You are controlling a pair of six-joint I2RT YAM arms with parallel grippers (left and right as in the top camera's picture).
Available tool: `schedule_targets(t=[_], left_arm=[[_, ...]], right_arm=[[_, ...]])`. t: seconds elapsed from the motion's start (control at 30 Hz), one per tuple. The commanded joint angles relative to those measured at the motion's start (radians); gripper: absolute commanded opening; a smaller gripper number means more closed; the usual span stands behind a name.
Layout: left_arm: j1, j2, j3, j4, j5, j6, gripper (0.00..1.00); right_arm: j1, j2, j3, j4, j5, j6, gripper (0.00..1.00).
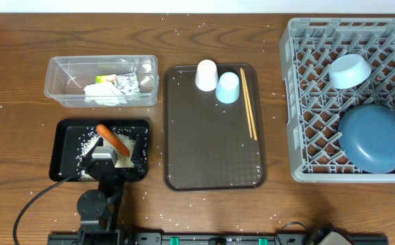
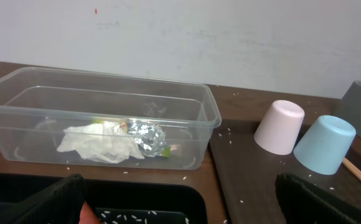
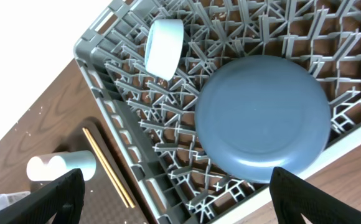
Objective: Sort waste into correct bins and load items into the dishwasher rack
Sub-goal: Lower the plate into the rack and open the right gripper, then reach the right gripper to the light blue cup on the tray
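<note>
Cups: two, a white cup (image 1: 206,75) and a light-blue cup (image 1: 228,87), mouth down and touching each other at the far end of the brown tray (image 1: 211,150).
Chopsticks: one pair of chopsticks (image 1: 248,112), lying lengthwise along the brown tray's right side, just beside the light-blue cup.
Bins: two. The clear tub (image 1: 53,82) is far left, and the black tray (image 1: 60,146) sits just in front of it, not touching.
In the clear tub: one crumpled tissue (image 2: 99,143), one piece of foil (image 2: 146,137) touching it, and one green-yellow wrapper (image 1: 104,79) beside them.
In the black tray: one carrot (image 1: 112,139), and rice grains (image 1: 87,144) too many to count.
Rack: one dishwasher rack (image 1: 289,122) holds one bowl (image 1: 349,71), tilted among the far pegs, and one plate (image 1: 374,139), resting on the pegs nearer the front.
Left fingers (image 2: 50,202): spread wide and pinching nothing, well above the black tray. The carrot's end shows just beside one of them.
Right fingers (image 3: 50,199): spread wide and holding nothing, above the rack, with the plate below and between them.
Surface: a brown wood-grain tabletop (image 1: 20,102), speckled with loose rice. A plain white wall (image 2: 230,37) stands behind it.
Edges: the rack runs past the right edge of the overhead view, and its far rim lies near the tabletop's far edge.
Open room: there is bare wood left of both bins and a narrow strip between the brown tray and the rack. The near half of the brown tray carries only stray grains.
</note>
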Motion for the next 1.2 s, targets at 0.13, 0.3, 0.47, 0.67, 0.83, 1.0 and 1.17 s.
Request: schedule_targets(t=[0.13,0.3,0.47,0.67,0.83,1.0,1.17], left_arm=[[-0.004,-0.006,-0.018,-0.032,0.01,0.005,0.98],[-0.004,-0.006,-0.018,-0.032,0.01,0.005,0.98],[-0.004,-0.006,-0.018,-0.032,0.01,0.005,0.98],[-0.004,-0.006,-0.018,-0.032,0.01,0.005,0.98],[-0.004,-0.006,-0.018,-0.032,0.01,0.005,0.98],[-0.004,-0.006,-0.018,-0.032,0.01,0.005,0.98],[-0.004,-0.006,-0.018,-0.032,0.01,0.005,0.98]], right_arm=[[0.123,0.017,0.015,-0.014,0.006,0.007,0.87],[0.29,0.022,0.014,-0.02,0.006,0.007,0.87],[0.493,0.037,0.014,0.031,-0.061,0.008,0.99],[0.71,0.107,0.014,0.166,-0.102,0.007,0.99],[0.885,0.23,0.014,0.286,-0.102,0.007,0.99],[1.032,0.403,0.014,0.411,0.01,0.007,0.99],[1.107,0.571,0.014,0.5,0.193,0.006,0.99]])
